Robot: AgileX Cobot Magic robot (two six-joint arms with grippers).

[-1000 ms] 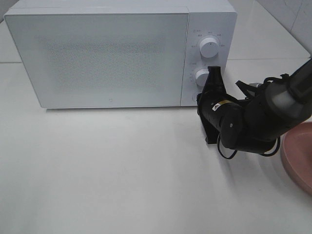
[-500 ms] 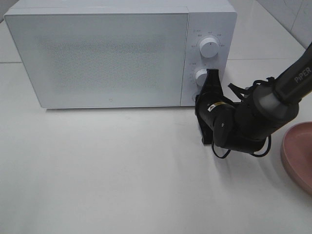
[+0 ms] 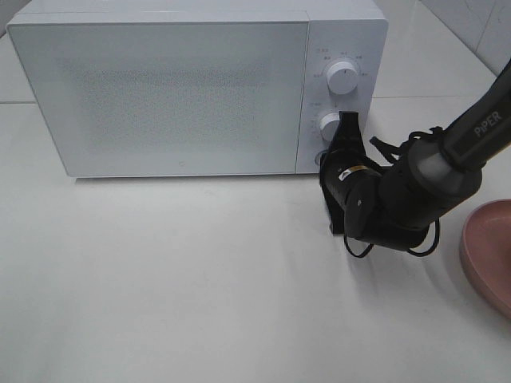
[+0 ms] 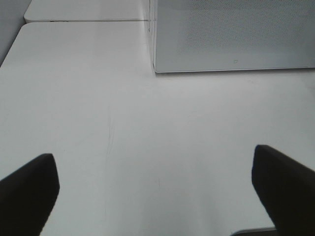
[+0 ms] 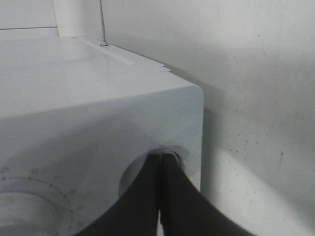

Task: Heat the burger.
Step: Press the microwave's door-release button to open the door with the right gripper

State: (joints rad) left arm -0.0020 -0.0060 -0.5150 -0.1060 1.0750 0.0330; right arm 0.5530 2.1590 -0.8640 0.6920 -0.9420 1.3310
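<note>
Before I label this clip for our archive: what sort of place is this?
Likely a mock kitchen in a lab: a white microwave, a pink plate and a robot arm over a white table.

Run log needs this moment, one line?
right end effector: shut, at microwave panel | left end effector: open, empty | door: closed | burger: unseen

Plate (image 3: 487,257) cut off at edge; microwave (image 3: 176,96) dial markings illegibly small; lowest button (image 3: 318,157) mostly hidden behind right gripper (image 5: 160,159).
</note>
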